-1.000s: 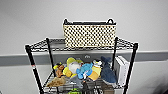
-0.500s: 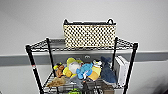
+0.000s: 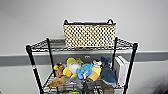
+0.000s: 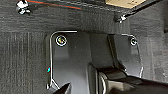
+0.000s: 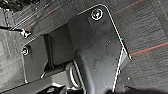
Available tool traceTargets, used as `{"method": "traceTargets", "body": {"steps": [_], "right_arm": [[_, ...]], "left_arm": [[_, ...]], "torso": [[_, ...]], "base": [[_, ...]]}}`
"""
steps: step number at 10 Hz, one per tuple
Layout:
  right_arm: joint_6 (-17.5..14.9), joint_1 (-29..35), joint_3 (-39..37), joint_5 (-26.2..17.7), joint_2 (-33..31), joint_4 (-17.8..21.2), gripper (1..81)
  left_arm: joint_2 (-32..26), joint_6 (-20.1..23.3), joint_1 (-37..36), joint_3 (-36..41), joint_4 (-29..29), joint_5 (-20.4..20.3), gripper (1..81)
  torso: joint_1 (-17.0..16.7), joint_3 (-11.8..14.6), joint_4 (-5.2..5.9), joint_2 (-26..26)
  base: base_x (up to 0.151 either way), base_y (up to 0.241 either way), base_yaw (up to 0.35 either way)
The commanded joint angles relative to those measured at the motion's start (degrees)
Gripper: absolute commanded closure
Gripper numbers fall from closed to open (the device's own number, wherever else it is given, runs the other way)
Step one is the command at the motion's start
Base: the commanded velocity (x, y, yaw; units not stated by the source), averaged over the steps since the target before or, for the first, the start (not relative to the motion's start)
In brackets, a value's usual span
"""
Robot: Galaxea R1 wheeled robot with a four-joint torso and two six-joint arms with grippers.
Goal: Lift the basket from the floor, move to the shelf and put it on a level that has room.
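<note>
The shelf (image 3: 32, 65) is seen from the front in the head view, set against a pale wall with a grey band. On its left front post a small red mark can be made out. The basket (image 3: 89, 35) is placed on the level (image 3: 42, 46), the top wire tier, upright and roughly centred. Its long axis is laid across the shelf from left to right, parallel to the wall, so that a long woven side is turned to the camera. A dark loop handle is raised at each end of its dark rim. Bare grid is left on either side of it.

On the tier below, plush toys (image 3: 83, 71) are heaped: a brown one at the left, yellow and blue ones in the middle, a dark blue one at the right. A white flat object (image 3: 121, 70) is stood on edge at the right end.

In the wrist views the floor (image 4: 22, 62) of striped dark grey carpet is seen beneath the robot's own dark plates. A caster (image 4: 22, 6) is seen on it in the left wrist view, beside a red line. Whether either hand is open or closed cannot be told, and nothing is seen held.
</note>
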Motion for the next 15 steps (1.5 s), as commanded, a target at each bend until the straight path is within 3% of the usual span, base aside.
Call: {"method": "traceTargets", "body": {"steps": [1,4,7,11,15], "right_arm": [[-0.5,2.8,-10.2,-2.6,6.3,-3.4,1.0],[-0.4,2.5,-18.9,-2.3,12.0,-3.0,1.0],[-0.2,2.1,-22.4,0.0,14.8,-2.9,1.0],[-0.3,0.7,-23.1,2.4,16.2,-3.6,1.0],[-0.3,0.8,-23.1,3.0,17.2,-3.6,1.0]], "left_arm": [[3.3,0.1,-2.3,-6.9,1.1,1.3,1.0],[9.0,0.1,-0.9,-15.6,1.2,0.0,1.0],[13.9,0.1,-0.2,-20.8,1.2,-0.1,1.0],[24.2,0.0,-0.1,-33.1,3.2,-0.1,1.0],[26.1,-0.1,-0.1,-35.6,3.2,-1.3,1.0]], "torso": [[0.0,0.0,0.00,0.0],[0.0,0.0,0.00,0.0],[0.0,0.0,0.00,0.0],[0.0,0.0,0.00,0.0],[0.0,0.0,0.00,0.0]], "base": [[0.000,0.000,0.000],[0.000,0.000,0.000],[0.000,0.000,0.000],[0.000,0.000,0.000],[0.000,0.000,0.000]]}}
